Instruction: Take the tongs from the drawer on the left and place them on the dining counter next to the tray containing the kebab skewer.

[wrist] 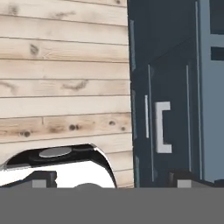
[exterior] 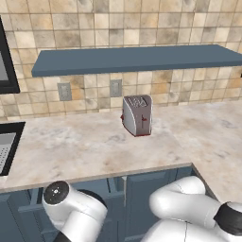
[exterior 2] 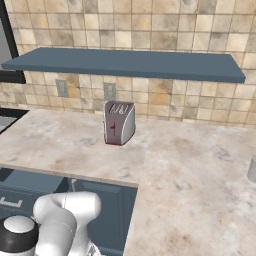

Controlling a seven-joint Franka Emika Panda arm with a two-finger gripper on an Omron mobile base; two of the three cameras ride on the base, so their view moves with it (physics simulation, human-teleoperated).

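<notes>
Along the back wall, on the far left of the left base view, a dark-framed appliance [exterior: 5,61] hangs at the picture's edge. Below it a black inset [exterior: 7,144] is sunk into the counter [exterior: 94,146]; I can't tell what it is. The counter is a beige marbled slab, smooth and matte, and it turns a corner on the right. Behind it runs a wall of square tan and cream tiles [exterior: 142,19], and there are two grey outlets [exterior: 64,91] set in them. Next comes the toaster [exterior: 137,116], boxy brushed silver with a red trim, standing upright near mid-counter, well apart from the edges. Above it a flat slate-blue shelf [exterior: 137,59] stretches wide. Below the slab there are dark blue cabinets [exterior: 142,194], with the glossy white arm [exterior: 189,208] rising in front.

Over to the hand view, which is rolled sideways. On the left is a pale plank floor [wrist: 65,65] with knots and grain. On the right is the drawer [wrist: 175,87], a narrow slate-blue front with a short silver handle [wrist: 162,127]. The gripper [wrist: 111,183] is spread wide with nothing between its jaws. One fingertip [wrist: 183,177] is well short of the drawer front, clear of the handle.
</notes>
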